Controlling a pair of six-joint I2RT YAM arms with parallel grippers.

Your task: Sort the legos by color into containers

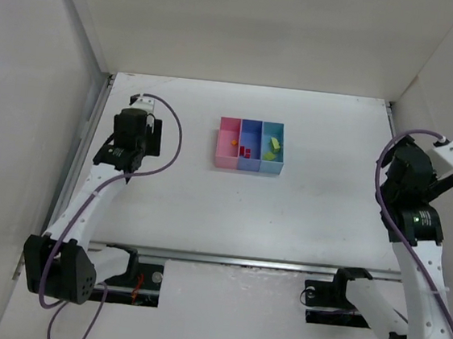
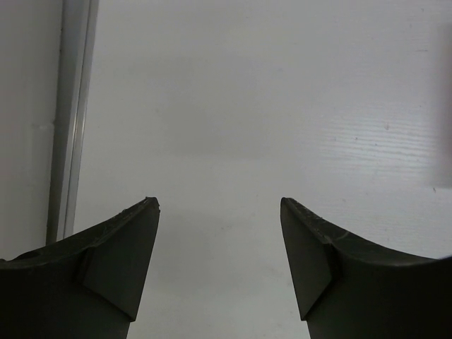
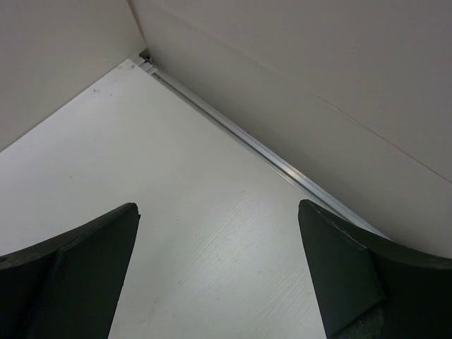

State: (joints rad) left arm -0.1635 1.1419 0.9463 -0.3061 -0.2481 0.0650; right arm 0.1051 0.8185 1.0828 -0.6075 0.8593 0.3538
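Observation:
The tray of three joined bins stands at the table's middle back: a pink bin (image 1: 226, 157), a blue bin (image 1: 252, 128) and a light cyan bin (image 1: 277, 165). An orange brick (image 1: 233, 143) lies in the pink bin. Red bricks (image 1: 246, 150) lie in the blue bin. Yellow-green bricks (image 1: 274, 144) lie in the cyan bin. I see no loose bricks on the table. My left gripper (image 1: 151, 133) hangs far left of the tray, open and empty (image 2: 219, 205). My right gripper (image 1: 439, 185) is far right of the tray, open and empty (image 3: 219, 208).
White walls enclose the table on three sides. A metal rail (image 2: 69, 120) runs along the left wall beside my left gripper. Another rail (image 3: 282, 166) runs along the right wall ahead of my right gripper. A metal strip (image 1: 241, 261) crosses the near edge.

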